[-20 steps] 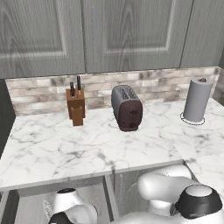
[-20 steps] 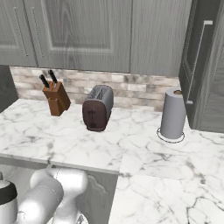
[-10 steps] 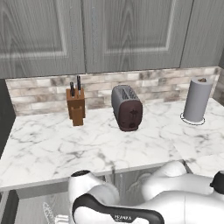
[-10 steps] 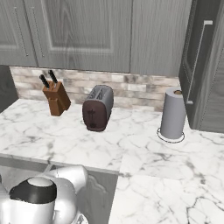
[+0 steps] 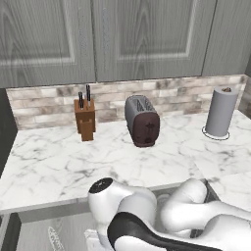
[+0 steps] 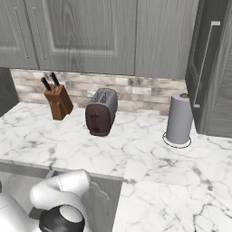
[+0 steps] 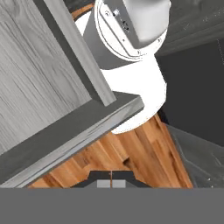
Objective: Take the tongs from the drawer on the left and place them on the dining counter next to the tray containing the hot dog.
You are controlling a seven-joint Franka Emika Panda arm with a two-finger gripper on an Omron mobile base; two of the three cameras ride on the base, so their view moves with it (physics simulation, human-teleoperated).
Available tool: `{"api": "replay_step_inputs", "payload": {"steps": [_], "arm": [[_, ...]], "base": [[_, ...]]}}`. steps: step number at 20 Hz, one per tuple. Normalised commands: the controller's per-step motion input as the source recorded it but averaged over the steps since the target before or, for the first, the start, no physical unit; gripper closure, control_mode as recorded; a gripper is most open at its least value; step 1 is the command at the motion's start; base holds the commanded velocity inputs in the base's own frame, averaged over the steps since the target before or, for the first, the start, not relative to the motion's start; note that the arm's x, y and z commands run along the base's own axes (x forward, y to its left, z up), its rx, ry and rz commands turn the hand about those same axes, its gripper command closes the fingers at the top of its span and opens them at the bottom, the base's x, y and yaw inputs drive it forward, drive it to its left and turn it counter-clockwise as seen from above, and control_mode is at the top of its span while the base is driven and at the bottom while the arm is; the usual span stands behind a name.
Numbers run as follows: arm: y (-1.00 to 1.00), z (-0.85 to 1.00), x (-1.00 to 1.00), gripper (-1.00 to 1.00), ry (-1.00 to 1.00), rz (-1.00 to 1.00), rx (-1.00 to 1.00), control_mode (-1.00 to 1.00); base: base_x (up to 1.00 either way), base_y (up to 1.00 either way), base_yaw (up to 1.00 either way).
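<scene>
the gripper [image 7: 111, 183] is pinched shut with nothing between its tips, low beside the open drawer [image 7: 65, 131] and looking across its corner to the wood floor [image 7: 131, 153]. the drawer's pale inside lies up and to the left of the tips. i can see tongs there.

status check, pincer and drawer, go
Pincer shut, nothing held, low beside the drawer. Drawer open, inside in view; tongs sighted. Toaster, knife block up on counter, clear of the work.
</scene>
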Motion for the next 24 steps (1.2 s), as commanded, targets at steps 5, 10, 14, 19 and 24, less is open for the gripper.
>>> {"api": "replay_step_inputs", "payload": {"steps": [5, 10, 14, 19, 24], "arm": [[-0.43, 0.62, 0.14, 1.0, -0.11, 0.15, -0.18, -1.0], [-0.31, 0.42, 0.44, 1.0, 0.01, 0.15, -0.04, -1.0], [-0.1, 0.08, 0.59, 1.0, 0.06, 0.23, 0.0, -1.0], [0.1, 0.0, 0.89, -1.0, 0.17, 0.37, 0.0, -1.0], [0.28, -0.07, 0.65, -1.0, 0.25, 0.29, -0.01, -1.0]], "base": [[0.0, 0.0, 0.0], [0.0, 0.0, 0.0], [0.0, 0.0, 0.0], [0.0, 0.0, 0.0], [0.0, 0.0, 0.0]]}}
